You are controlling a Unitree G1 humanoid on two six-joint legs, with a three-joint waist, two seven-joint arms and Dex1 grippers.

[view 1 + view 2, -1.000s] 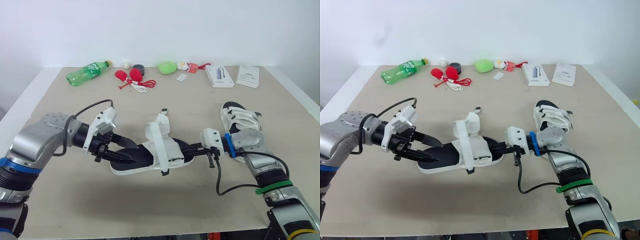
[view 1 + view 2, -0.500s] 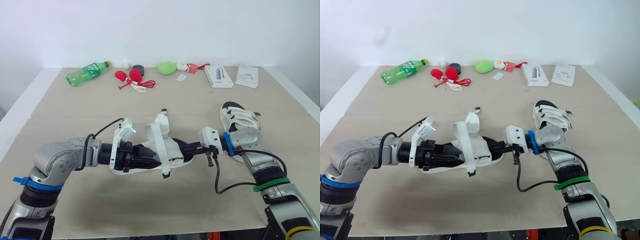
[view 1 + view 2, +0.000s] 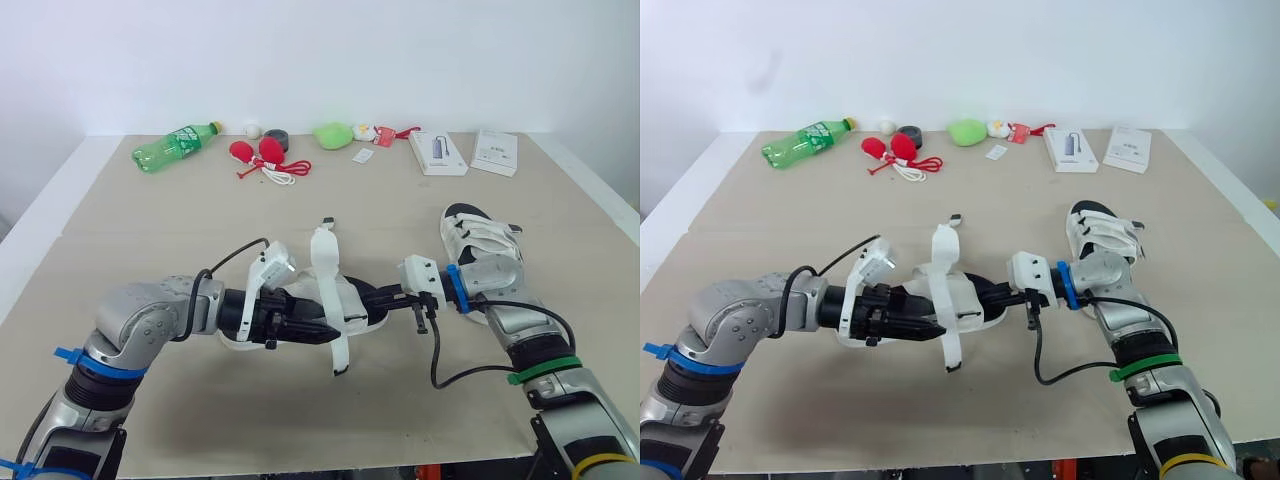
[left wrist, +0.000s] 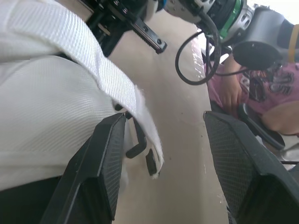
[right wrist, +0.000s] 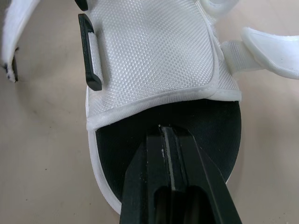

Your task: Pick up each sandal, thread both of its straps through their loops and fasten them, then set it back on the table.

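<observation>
The right gripper (image 5: 164, 134), fingers closed, presses the mid-frame sandal (image 3: 352, 298) at its footbed, probably steadying it, while the left gripper (image 4: 166, 122), fingers spread, brackets the loose strap (image 3: 338, 350) to grab it.

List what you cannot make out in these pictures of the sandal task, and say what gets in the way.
- Contact of the left end effector with the centre sandal: head views, covered by its white upper and hanging strap.
- Near end of the right sandal: head views, behind the right arm.
- Print on the two boxes: head views, too small.
</observation>
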